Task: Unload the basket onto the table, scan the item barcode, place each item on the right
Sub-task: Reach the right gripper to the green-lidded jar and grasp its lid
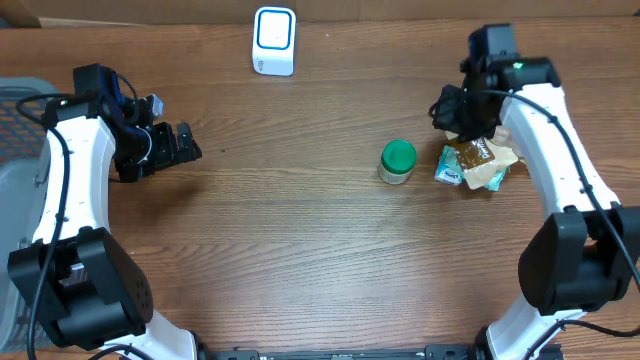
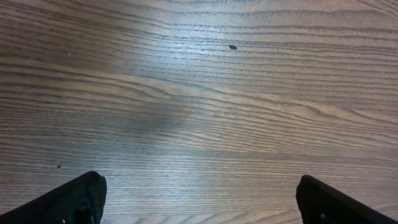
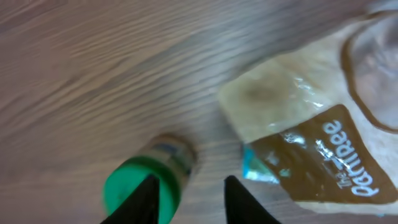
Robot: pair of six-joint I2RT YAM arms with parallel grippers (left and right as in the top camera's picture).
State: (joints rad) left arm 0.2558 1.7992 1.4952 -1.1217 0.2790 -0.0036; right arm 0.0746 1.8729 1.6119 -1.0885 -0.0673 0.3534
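A small jar with a green lid (image 1: 398,160) stands right of the table's middle. Just to its right lies a brown and tan snack bag (image 1: 480,163). The white scanner (image 1: 274,40) stands at the far edge, centre-left. My right gripper (image 1: 450,108) hovers above the bag's far-left side. In the right wrist view its gripper (image 3: 189,202) has the fingers a narrow gap apart over bare wood, with the jar (image 3: 144,183) under the left finger and the bag (image 3: 311,143) to the right; nothing is held. My left gripper (image 1: 185,143) is wide open at the left; the left gripper (image 2: 199,199) shows only bare tabletop.
A grey bin (image 1: 18,130) sits off the table's left edge behind the left arm. A cardboard wall runs along the far edge behind the scanner.
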